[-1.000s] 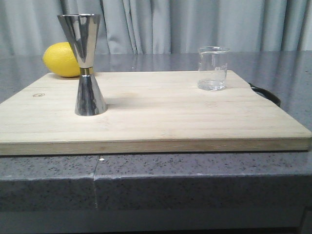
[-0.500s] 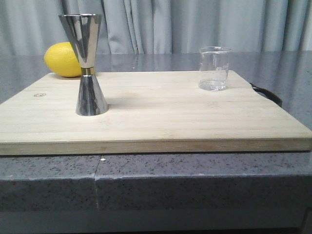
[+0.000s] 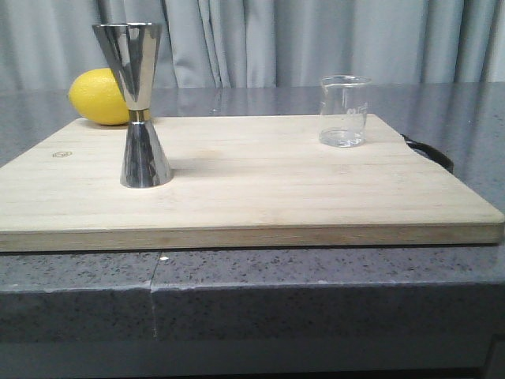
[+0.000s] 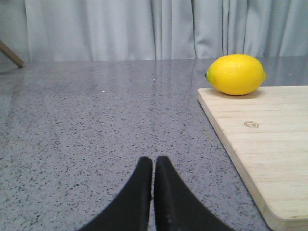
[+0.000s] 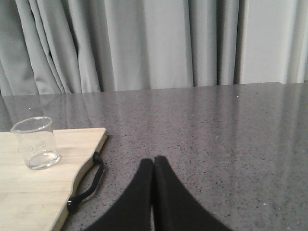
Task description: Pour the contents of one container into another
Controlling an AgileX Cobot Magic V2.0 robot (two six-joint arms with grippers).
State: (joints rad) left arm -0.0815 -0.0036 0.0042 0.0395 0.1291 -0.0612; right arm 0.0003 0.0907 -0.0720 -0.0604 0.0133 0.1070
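Both containers stand upright on the cutting board [image 3: 252, 189], well apart from each other. The steel jigger [image 3: 140, 110] sits toward the board's left side, its long axis vertical, with the lemon [image 3: 96, 96] just behind it at the board's far left corner. The small glass beaker [image 3: 344, 110] stands toward the board's far right corner, also upright, spout at the rim. There looks to be a little clear liquid at the bottom of the beaker, though that could be thick glass; the jigger's cup cannot be seen into from here.

Now the hands. The left hand [image 4: 154, 166] has its two fingers pressed together, holding nothing, low over the bare table [image 4: 96, 120] off the board's left edge, with the lemon ahead of it. The right hand [image 5: 153, 166] is likewise closed up on nothing, over the table beyond the board's right edge, past the black handle loop [image 5: 86, 187]; the beaker sits near the board's corner on that side.

So the geometry is plain: the jigger lies on the left hand's side of the board, the beaker on the right hand's side. Each would be met side-on, across its upright axis. With both vessels standing, this fits either a pour still to come or one already done and set back down.
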